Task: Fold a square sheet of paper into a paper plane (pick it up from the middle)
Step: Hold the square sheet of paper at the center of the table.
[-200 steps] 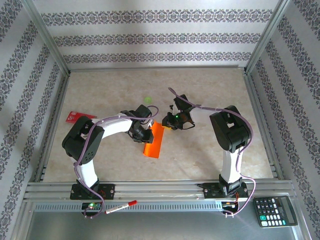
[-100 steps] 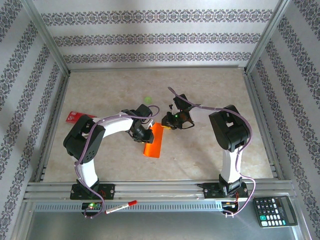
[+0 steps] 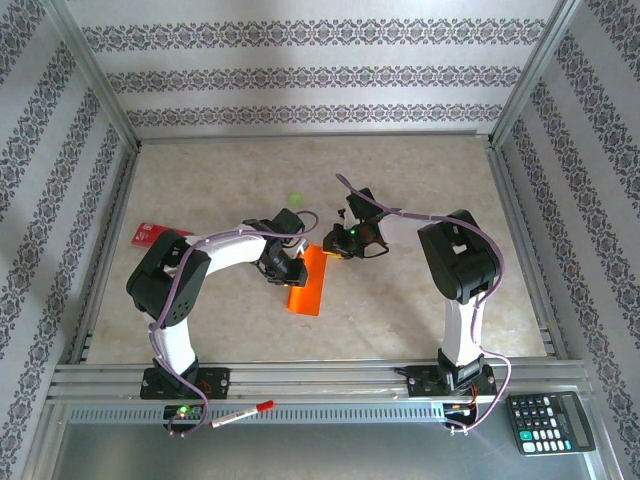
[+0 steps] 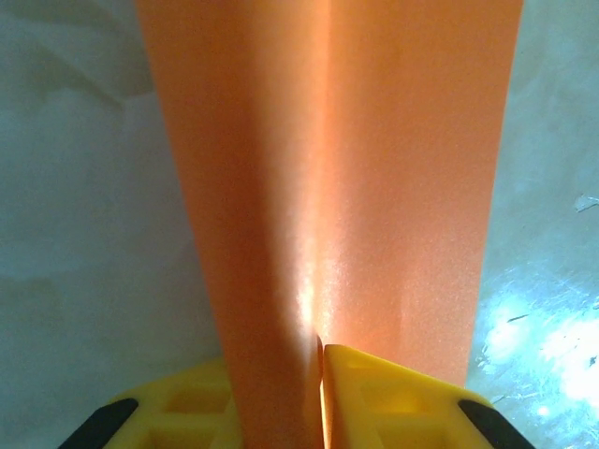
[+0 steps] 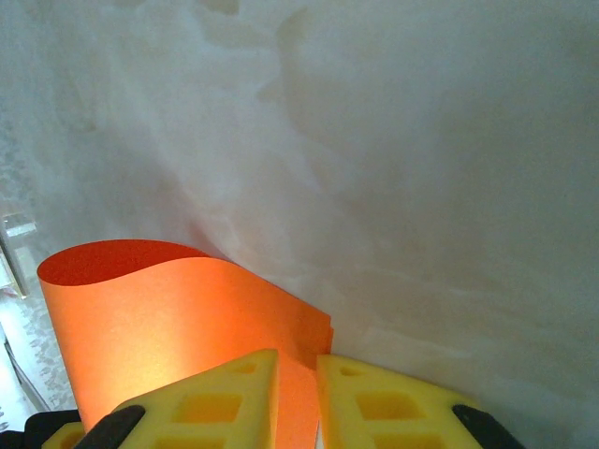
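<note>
Top view: the square sheet of paper (image 3: 308, 280), folded narrow, sits mid-worktop (image 3: 420, 180) between my arms; left wrist: my left jaws clench its centre crease; right wrist: my right jaws pinch one edge — thin, limp, easily creased, best held at the fold.

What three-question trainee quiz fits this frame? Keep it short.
1. True or false: the thin bright orange sheet of paper lies untouched on the beige stone-patterned table.
2. What sits near the table's left edge? A) small red card B) blue cup C) steel spoon
3. How many end effectors pinch the sheet?
Key: 1 false; 2 A; 3 two, the left end effector and the right end effector.
</note>
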Controlling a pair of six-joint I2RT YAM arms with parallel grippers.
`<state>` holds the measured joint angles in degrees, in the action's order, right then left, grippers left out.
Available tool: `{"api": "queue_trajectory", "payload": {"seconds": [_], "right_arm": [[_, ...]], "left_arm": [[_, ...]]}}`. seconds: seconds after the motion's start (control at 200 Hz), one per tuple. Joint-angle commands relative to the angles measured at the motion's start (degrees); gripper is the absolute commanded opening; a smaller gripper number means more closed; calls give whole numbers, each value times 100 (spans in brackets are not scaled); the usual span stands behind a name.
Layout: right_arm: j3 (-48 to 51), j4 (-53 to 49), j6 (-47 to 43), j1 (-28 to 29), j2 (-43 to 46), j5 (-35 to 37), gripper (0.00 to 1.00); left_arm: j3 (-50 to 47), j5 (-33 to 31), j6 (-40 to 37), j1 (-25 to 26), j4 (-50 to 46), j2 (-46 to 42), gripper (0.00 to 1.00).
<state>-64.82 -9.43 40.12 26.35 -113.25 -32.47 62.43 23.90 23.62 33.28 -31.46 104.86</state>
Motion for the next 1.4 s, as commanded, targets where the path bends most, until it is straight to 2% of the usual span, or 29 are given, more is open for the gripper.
{"api": "queue_trajectory", "payload": {"seconds": [0.0,0.225,0.515,1.394], "right_arm": [[107,386,-92,37,11,164,20],[162,416,-66,55,43,172,20],[140,398,-84,52,10,181,20],[74,324,-107,29,139,146,20]], "left_arm": [[-301,-246,203,12,-147,88,23],[-390,-233,302,12,-39,38,25],[-328,-229,202,12,-149,-2,19],[-475,-315,269,13,-18,40,19]]}}
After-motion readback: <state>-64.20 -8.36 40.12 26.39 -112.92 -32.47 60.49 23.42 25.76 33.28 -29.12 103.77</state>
